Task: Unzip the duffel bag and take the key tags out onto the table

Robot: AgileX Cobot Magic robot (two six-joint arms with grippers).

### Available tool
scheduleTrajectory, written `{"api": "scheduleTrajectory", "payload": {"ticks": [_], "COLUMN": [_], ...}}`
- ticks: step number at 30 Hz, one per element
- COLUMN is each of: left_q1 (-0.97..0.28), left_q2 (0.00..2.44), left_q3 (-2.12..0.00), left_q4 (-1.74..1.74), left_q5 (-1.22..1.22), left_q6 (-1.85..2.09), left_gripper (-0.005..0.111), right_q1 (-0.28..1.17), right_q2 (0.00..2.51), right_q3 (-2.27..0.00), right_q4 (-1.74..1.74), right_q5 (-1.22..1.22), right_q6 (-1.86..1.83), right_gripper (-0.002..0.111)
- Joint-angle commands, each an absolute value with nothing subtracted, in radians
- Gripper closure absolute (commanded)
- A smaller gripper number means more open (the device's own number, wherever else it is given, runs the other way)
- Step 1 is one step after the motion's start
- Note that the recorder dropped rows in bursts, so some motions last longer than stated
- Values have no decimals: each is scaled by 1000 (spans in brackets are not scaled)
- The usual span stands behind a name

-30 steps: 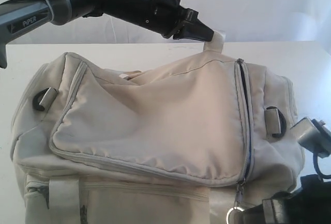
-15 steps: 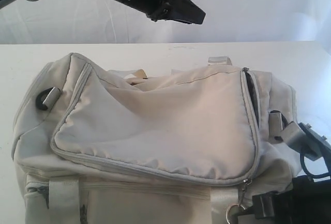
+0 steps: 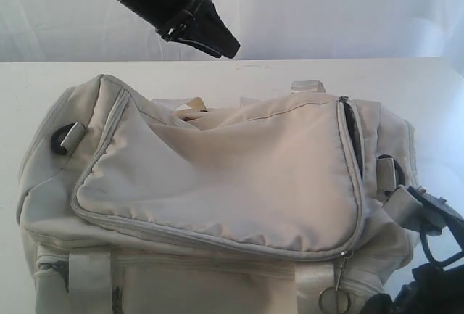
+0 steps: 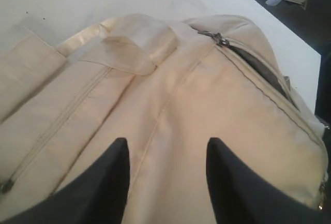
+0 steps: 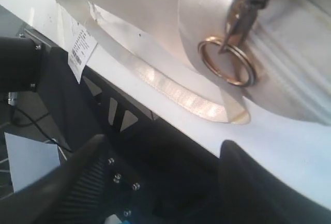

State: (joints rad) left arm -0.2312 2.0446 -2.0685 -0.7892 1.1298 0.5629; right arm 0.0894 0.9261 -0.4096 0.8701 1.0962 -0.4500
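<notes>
The left arm slants in from the upper left, its pincer (image 3: 222,44) hanging above the duffel bag (image 3: 217,176), prongs partly open and empty. The bag lies on the white table (image 3: 254,71), its zipper (image 3: 351,129) slightly parted at the right end, contents hidden. Low on the right, the right pincer (image 5: 164,141) gapes empty near the pull ring (image 5: 226,61).

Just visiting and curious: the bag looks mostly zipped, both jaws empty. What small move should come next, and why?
Probably the right gripper should draw back from the metal zipper ring and rise to the bag's right side, while the left gripper comes to the front. The right jaws have just let go of the ring, and the duffel bag is zipped along its front edge.
</notes>
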Motion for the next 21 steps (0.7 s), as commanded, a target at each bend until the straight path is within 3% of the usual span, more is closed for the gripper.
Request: {"api": "scheduleTrajectory", "payload": {"ticks": [1,8,11,15,21], "left_q1": [-232,-245,-286,-410,-688], "left_q2": [1932,1660,1517,1378,1346], "left_q3": [-1942,-1586,-1407,-1174,-910], "left_q4": [-740,-772,-838,-938,-1067], "left_q5": [1221,1221,1221,1221,785], "left_q6": [563,661,733,799,917], "left_gripper": [56,56,62,64,50], "right_q1": [93,93,93,93,93], "right_q2": [927,927,927,929,937], "right_q3": [-479,-694,-772,-817,-817], "right_q4": [808,624,496,424,424], "right_q5": [1200,1221,1190,1087,973], "right_q6": [-442,-370,-302,-249,-249], "right_gripper": [49,49,49,49,49]}}
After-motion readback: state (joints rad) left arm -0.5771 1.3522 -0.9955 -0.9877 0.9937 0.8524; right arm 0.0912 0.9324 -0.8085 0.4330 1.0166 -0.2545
